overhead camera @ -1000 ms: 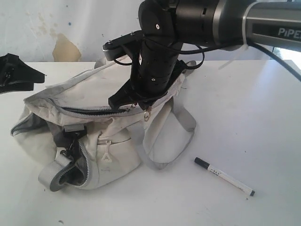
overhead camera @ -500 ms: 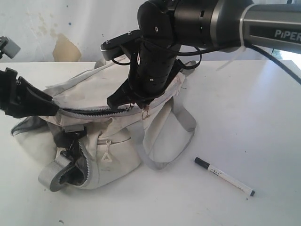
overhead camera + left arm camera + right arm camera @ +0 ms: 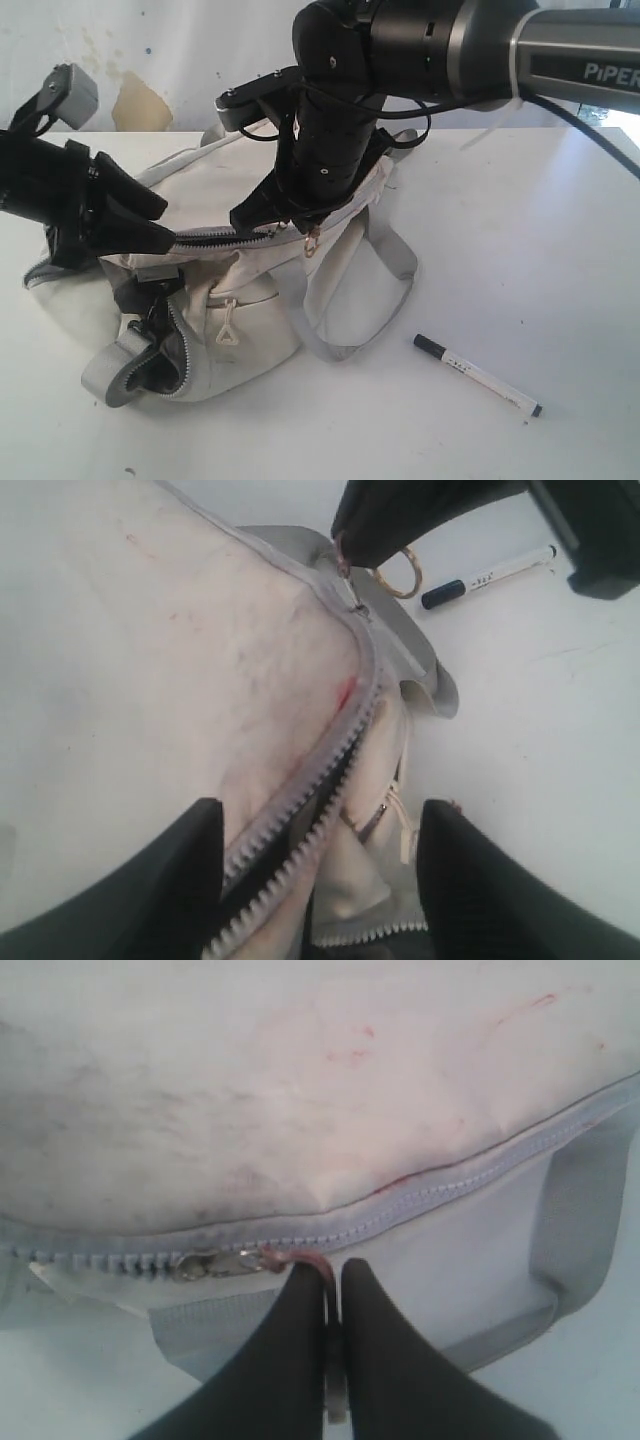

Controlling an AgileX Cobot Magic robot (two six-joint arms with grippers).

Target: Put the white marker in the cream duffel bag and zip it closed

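Exterior view: left pincer [image 3: 166,224] advanced over duffel [image 3: 255,300].

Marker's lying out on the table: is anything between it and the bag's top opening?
Yes. The grey handle loop lies on the table between the marker and the bag. The top zipper gapes only as a narrow slit, and the right gripper, shut on the zipper pull, hangs over it.
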